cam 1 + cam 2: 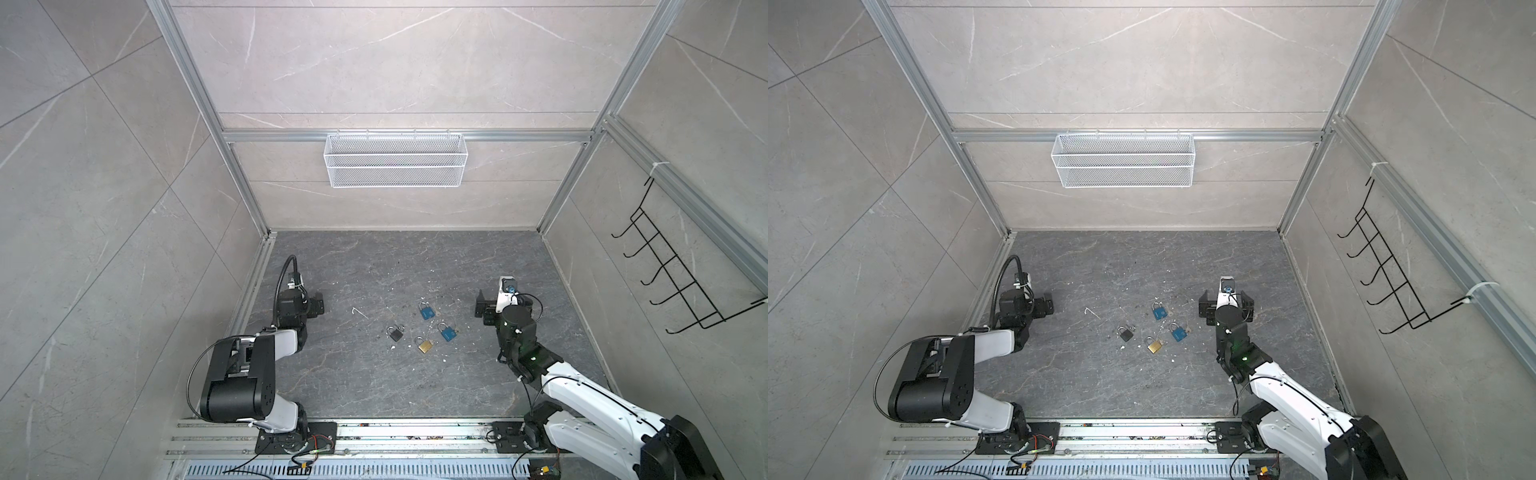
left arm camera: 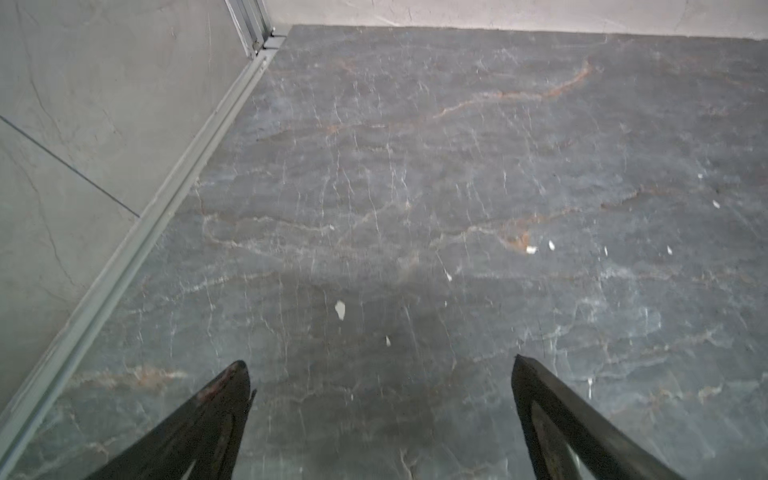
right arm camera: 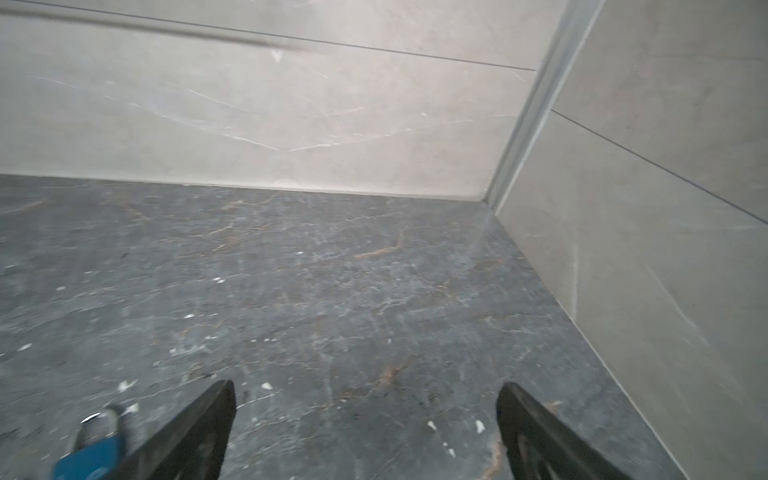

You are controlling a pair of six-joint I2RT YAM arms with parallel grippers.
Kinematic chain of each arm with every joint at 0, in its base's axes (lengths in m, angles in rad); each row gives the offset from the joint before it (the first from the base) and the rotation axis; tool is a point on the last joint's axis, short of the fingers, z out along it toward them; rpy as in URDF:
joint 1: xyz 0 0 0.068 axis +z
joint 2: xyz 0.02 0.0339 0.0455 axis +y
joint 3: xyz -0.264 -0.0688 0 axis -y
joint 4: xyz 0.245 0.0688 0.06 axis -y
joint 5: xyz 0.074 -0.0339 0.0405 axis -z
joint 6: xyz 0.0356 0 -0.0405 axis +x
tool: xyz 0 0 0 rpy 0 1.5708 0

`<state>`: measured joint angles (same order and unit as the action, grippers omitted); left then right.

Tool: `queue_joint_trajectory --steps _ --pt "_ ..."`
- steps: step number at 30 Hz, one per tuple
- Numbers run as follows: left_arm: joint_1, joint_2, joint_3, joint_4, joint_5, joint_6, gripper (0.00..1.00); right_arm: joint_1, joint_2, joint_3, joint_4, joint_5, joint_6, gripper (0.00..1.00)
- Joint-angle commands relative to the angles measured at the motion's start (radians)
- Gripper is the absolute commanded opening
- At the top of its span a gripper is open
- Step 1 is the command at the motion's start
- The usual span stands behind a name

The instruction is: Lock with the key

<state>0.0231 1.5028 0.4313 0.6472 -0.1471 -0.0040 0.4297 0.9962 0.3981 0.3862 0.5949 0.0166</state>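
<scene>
Four padlocks (image 1: 427, 311): two blue, black, brass

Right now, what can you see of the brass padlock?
The brass padlock lies flat on the dark stone-look floor, in the cluster midway between the arms. It has a squarish gold-coloured metal body and a silvery shackle that points toward the back wall. It is too small to tell whether the shackle is latched. It sits apart from the black padlock and the nearer blue padlock. A thin pale streak by its shackle can't be identified. Nothing grips it.
</scene>
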Motion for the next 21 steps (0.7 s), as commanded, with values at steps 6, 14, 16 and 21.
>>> queue_joint_trajectory --steps 6,14,16,21 --pt "0.010 -0.007 -0.073 0.195 -0.035 -0.036 1.00 -0.149 0.366 -0.079 0.481 -0.101 -0.064 1.00" --pt "0.010 -0.008 -0.075 0.197 -0.042 -0.035 1.00 -0.271 0.560 -0.145 0.785 -0.366 -0.048 1.00" --pt "0.009 -0.007 -0.075 0.195 -0.043 -0.034 1.00 -0.318 0.511 -0.079 0.554 -0.438 -0.010 1.00" --pt "0.009 -0.009 -0.077 0.201 -0.041 -0.035 1.00 -0.352 0.522 -0.063 0.558 -0.451 0.014 1.00"
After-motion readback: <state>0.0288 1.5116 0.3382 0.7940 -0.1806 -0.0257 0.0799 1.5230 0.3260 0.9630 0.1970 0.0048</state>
